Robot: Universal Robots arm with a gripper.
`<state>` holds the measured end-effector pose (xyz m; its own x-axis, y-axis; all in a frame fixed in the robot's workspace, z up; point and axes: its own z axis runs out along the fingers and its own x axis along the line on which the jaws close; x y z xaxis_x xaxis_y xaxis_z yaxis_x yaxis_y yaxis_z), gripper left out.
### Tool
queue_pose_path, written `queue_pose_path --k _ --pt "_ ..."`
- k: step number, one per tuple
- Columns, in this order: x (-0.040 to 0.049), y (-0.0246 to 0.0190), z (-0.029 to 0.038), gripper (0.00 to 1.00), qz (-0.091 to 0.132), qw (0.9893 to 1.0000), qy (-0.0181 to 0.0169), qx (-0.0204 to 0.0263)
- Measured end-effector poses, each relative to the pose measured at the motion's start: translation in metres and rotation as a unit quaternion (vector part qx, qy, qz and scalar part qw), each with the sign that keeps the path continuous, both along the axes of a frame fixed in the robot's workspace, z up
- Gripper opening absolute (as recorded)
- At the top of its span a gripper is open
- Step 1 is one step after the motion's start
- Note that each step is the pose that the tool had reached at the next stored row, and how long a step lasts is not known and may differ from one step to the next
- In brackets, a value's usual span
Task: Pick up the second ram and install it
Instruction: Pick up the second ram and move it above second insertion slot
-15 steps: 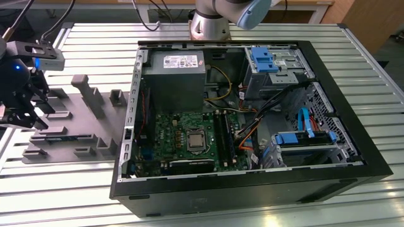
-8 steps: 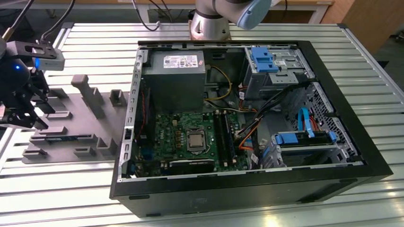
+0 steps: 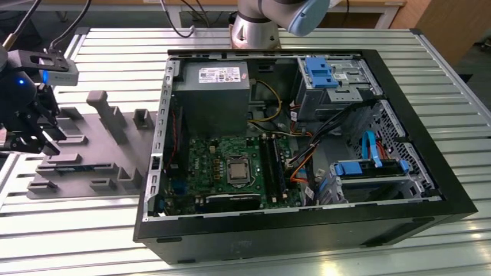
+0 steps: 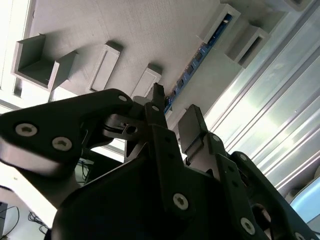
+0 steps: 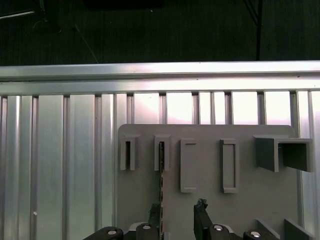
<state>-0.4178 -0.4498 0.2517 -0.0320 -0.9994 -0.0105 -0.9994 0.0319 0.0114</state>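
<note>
Second ram [image 5: 161,165]: stands on edge in grey holder [image 5: 140,200] slot, on bench [image 5: 50,175]. Long axis runs the exterior view's left to right, one end twd gripper [image 5: 177,206]. Jaws spread, empty, nr that end.

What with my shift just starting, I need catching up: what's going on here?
The arm's gripper hangs over the grey holder tray, fingers open, to the exterior view's left of the open computer case. The second ram stands on edge in its tray slot, near the fingers but not gripped.
</note>
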Motion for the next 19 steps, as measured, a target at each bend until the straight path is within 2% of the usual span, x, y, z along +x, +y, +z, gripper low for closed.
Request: queue_pose_path --k 1,10,11,18,19 --pt "0.0000 0.0000 0.0000 0.39 0.000 1.0000 0.0000 0.0000" --pt "0.0000 0.0000 0.0000 0.40 0.000 1.0000 -0.0001 0.0000" --pt "0.0000 0.0000 0.0000 0.47 0.000 1.0000 -0.0002 0.0000" --pt "0.0000 0.0000 0.0000 0.48 0.000 1.0000 -0.0003 0.0000" --pt "0.0000 0.0000 0.0000 0.54 0.000 1.0000 -0.0003 0.0000"
